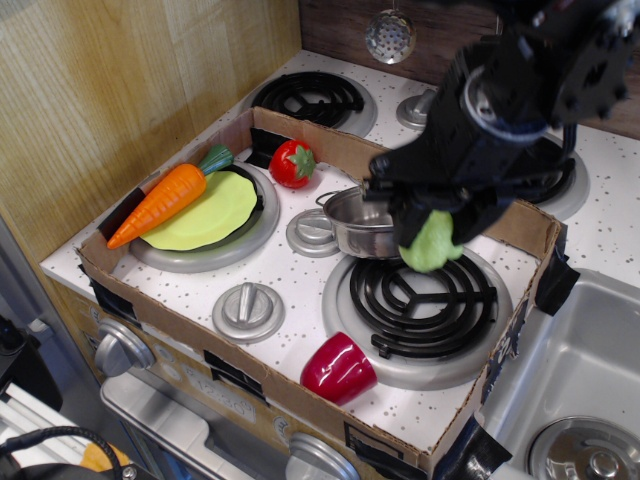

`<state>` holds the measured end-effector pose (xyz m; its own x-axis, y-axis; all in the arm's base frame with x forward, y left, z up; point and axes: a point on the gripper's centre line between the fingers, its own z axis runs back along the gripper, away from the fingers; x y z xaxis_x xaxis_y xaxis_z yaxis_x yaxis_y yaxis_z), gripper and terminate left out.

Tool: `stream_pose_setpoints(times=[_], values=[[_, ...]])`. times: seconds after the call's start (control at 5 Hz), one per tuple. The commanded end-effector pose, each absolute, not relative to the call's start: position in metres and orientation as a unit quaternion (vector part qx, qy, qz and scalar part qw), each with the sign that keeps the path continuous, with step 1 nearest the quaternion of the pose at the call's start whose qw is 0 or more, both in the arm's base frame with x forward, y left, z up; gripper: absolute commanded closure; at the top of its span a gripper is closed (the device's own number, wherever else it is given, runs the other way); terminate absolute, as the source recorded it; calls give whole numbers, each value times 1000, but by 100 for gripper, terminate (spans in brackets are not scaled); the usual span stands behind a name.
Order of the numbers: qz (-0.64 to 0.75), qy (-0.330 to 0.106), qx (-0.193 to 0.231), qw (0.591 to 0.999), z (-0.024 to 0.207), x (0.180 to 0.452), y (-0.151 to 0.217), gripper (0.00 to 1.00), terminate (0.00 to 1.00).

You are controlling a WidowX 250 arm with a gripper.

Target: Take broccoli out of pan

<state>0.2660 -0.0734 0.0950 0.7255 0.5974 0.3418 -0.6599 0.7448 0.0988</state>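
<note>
The tool [432, 232] is black and bulky, and it pinches the broccoli [432, 243] between its fingers. The pale-green lump hangs from it above the near-right black coil burner [423, 292], just in front of the pan [356, 222]. The broccoli is outside the pan and does not seem to touch it, but the upper part of the broccoli is covered by the tool, so the exact grip is hard to see.

The arm and tool hide the right half of the pan. Only its left side, one thin wire handle and a piece of the shiny inside are visible.

On the left of the counter [300, 275] the carrot [163, 201] lies tilted across the yellow-green plate [210, 212]. The red tomato [292, 163] is near the back wall of the cardboard box [240, 375] which surrounds the stove area. The red cup [338, 368] lies on its side near the front edge of the box.

At the top a metal strainer [391, 36] hangs on the wall. At the right the sink [585, 385] is cut off by the edge of the picture.
</note>
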Motion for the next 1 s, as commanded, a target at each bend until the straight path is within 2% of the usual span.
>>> stream_pose_setpoints(times=[0.0, 0.2, 0.4, 0.6, 0.8], values=[[331, -155, 33, 930, 77, 272, -91, 100, 0], [315, -185, 30, 930, 60, 268, -90, 100, 0], [304, -201, 25, 931, 55, 266, -86, 0, 0], [298, -191, 35, 935, 64, 269, -80, 0, 0], [294, -191, 75, 933, 88, 271, -73, 0, 0]])
